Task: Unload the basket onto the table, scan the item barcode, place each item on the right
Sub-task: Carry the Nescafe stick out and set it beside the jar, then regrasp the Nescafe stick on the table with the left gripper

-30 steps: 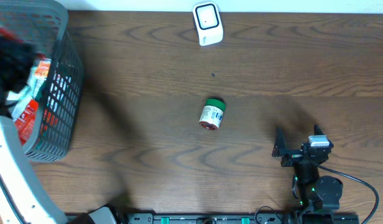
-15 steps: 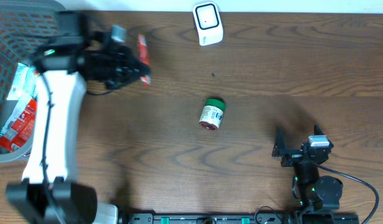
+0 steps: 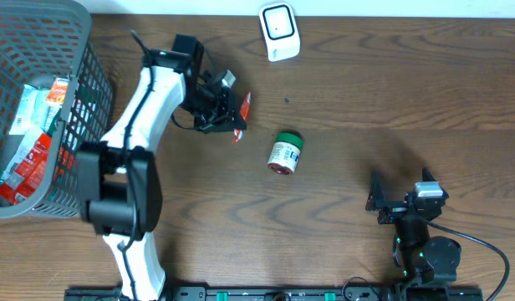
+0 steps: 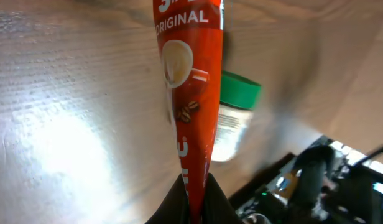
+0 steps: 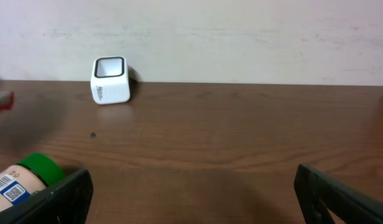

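Observation:
My left gripper (image 3: 231, 117) is shut on a red coffee sachet (image 3: 243, 108), holding it above the table left of centre. In the left wrist view the sachet (image 4: 190, 93) reads "ORIGINAL" and runs straight up from the pinched jaws (image 4: 193, 200). A white barcode scanner (image 3: 279, 32) stands at the back edge, its window (image 5: 110, 68) facing the right wrist camera. A green-capped bottle (image 3: 285, 152) lies on its side mid-table, just beyond the sachet (image 4: 236, 121). My right gripper (image 3: 380, 201) rests open near the front right, nothing between its fingers (image 5: 194, 193).
A grey plastic basket (image 3: 84, 109) stands at the far left with several red and white packets (image 3: 32, 142) inside. The bottle (image 5: 23, 177) lies by the right gripper's left finger in its wrist view. The sachet's tip (image 5: 2, 99) shows at that view's left edge.
The left arm came out of the basket with the red sachet and swung it right and forward, toward the bottle. The right arm has not moved.

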Tool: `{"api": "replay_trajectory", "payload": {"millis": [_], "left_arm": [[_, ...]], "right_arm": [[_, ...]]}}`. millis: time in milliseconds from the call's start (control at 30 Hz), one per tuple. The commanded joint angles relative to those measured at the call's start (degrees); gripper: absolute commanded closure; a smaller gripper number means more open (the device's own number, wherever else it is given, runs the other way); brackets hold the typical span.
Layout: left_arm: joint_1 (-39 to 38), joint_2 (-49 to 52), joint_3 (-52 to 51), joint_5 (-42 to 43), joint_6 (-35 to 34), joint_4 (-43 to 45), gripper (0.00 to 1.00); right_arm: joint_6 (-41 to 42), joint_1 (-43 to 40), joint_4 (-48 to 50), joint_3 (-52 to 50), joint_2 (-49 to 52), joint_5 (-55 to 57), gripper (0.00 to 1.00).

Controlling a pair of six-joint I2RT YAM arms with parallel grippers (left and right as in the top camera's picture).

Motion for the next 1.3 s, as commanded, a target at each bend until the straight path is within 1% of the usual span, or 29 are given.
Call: {"api": "replay_trajectory", "payload": {"millis": [0,33,100,233,267,300,333,400,467,567,833,900,1000,1067,1167,1267], "left_arm": [[-1.88,4.28,0.33,-6.08,2.80,0.83,0.93],[-2.69,5.77,0.33,-8.04,2.82,1.68,0.93],[-3.26,6.91,0.33,-9.09,2.80,2.95,0.93],[-3.45,7.41,0.35,-9.38,2.80,5.05,0.92],[-3.45,7.37,0.35,-9.62,2.80,5.25,0.88],[-3.45,7.37,0.35,-10.21,2.78,5.33,0.78],[-3.45,7.37,0.35,-11.32,2.78,5.29,0.71],[-3.52,7.37,0.35,-14.51,2.78,4.90,0.63],[-3.52,7.37,0.35,-17.18,2.75,4.66,0.50],[-3.50,7.37,0.35,-19.78,2.78,4.74,0.48],[-4.74,3.85,2.43,-26.60,2.75,4.26,0.48],[-5.68,3.56,2.43,-27.41,2.75,4.17,0.52],[-7.72,3.74,2.08,-28.06,2.84,4.50,0.66],[-9.51,3.74,1.46,-30.82,2.86,5.60,0.71],[-12.11,3.78,1.42,-35.47,2.80,7.17,0.74],[-14.01,3.80,1.42,-36.22,2.78,9.27,0.76]], "right_arm": [[0.79,0.52,-0.22,-0.07,-0.22,0.13,0.01],[0.79,0.52,-0.22,-0.07,-0.22,0.13,0.01],[0.79,0.52,-0.22,-0.07,-0.22,0.13,0.01],[0.79,0.52,-0.22,-0.07,-0.22,0.13,0.01],[0.79,0.52,-0.22,-0.07,-0.22,0.13,0.01],[0.79,0.52,-0.22,-0.09,-0.22,0.13,0.01],[0.79,0.52,-0.22,-0.07,-0.22,0.13,0.01],[0.79,0.52,-0.22,-0.09,-0.22,0.13,0.01],[0.79,0.52,-0.22,-0.07,-0.22,0.13,0.01],[0.79,0.52,-0.22,-0.07,-0.22,0.13,0.01],[0.79,0.52,-0.22,-0.07,-0.22,0.13,0.01],[0.79,0.52,-0.22,-0.09,-0.22,0.13,0.01],[0.79,0.52,-0.22,-0.07,-0.22,0.13,0.01],[0.79,0.52,-0.22,-0.07,-0.22,0.13,0.01],[0.79,0.52,-0.22,-0.09,-0.22,0.13,0.01],[0.79,0.52,-0.22,-0.07,-0.22,0.13,0.01]]}}
